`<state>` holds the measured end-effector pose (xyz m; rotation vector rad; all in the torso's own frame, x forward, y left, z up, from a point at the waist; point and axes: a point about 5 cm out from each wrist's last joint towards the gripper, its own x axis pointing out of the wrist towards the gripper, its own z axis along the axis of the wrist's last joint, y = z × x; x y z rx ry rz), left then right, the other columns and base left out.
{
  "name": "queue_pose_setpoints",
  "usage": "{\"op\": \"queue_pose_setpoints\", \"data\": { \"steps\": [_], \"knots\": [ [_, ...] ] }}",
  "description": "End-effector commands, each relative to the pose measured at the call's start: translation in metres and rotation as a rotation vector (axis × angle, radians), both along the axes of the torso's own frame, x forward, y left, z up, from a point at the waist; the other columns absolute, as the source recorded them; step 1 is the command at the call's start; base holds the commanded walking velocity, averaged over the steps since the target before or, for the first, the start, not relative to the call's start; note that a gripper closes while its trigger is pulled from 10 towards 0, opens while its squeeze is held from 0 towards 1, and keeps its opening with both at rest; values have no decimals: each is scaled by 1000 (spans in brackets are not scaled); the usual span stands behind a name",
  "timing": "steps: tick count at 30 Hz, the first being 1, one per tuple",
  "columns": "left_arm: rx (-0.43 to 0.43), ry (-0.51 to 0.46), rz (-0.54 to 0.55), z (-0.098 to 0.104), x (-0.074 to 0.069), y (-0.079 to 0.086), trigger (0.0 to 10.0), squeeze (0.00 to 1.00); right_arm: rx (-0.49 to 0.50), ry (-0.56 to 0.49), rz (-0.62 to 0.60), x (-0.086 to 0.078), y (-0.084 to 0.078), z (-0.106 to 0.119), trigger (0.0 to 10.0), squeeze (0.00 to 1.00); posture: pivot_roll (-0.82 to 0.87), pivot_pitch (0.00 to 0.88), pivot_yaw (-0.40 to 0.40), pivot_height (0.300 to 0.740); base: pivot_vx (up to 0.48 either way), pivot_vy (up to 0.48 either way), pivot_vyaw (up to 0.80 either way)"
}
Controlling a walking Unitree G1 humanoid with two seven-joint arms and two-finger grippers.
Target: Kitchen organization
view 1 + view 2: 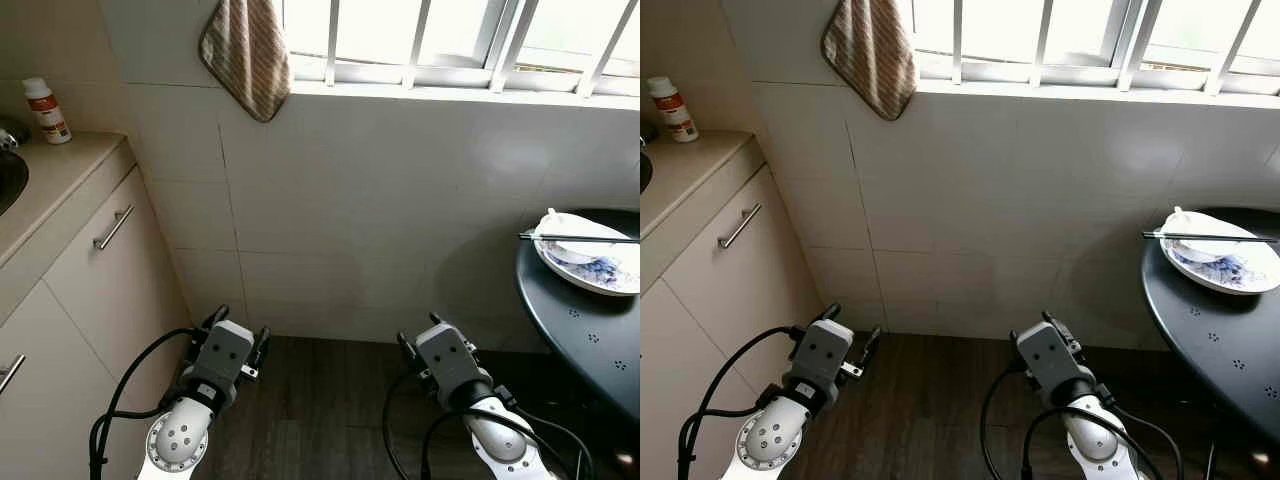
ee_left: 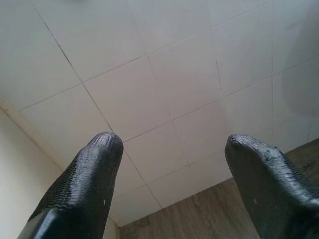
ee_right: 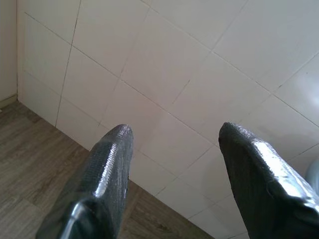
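Plate [image 1: 590,262], white with blue pattern, sits on the round black table [image 1: 590,340] at the robot's right, near the table's far edge. Chopsticks [image 1: 578,238] lie flat across the plate's rim; a white spoon-like piece [image 1: 556,223] rests in it, hard to make out. Nothing grips the plate.

Right gripper [image 3: 172,164]: held low over the dark wood floor [image 1: 320,400], just left of the table, well apart from the plate. Fingers [image 3: 107,174] spread with a clear gap, nothing between them, aimed at the white tiled wall [image 1: 380,200].

Left gripper [image 2: 172,169]: also low, near the beige cabinet [image 1: 90,290], fingers [image 2: 89,179] apart and empty, facing the corner where tile meets floor.

Outward: countertop [image 1: 50,180] on the left with a small white bottle with an orange label [image 1: 46,110] standing upright by the wall, sink edge [image 1: 10,180] beside it. Cabinet door carries a metal bar handle [image 1: 113,227]. Striped brown cloth [image 1: 248,52] hangs on the tiled wall beside the window. Barred window [image 1: 450,40] runs along the top.
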<state>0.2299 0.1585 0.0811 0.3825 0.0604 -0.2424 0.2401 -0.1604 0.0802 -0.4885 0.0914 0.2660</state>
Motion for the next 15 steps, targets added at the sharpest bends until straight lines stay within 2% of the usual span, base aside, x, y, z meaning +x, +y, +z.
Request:
{"op": "queue_pose_setpoints", "data": {
  "steps": [1, 15],
  "knots": [
    [-89, 150, 100, -16, 0, 1, 10000, 0, 259, 99, 52, -8, 8, -8, 10000, 0, 20, 0, -17, 740, 0, 0, 0],
    [-107, 133, 105, -13, 1, 0, 10000, 0, 221, 82, 27, -5, 2, -4, 10000, 0, 20, 0, -27, 740, 0, 0, 0]
  ]
}}
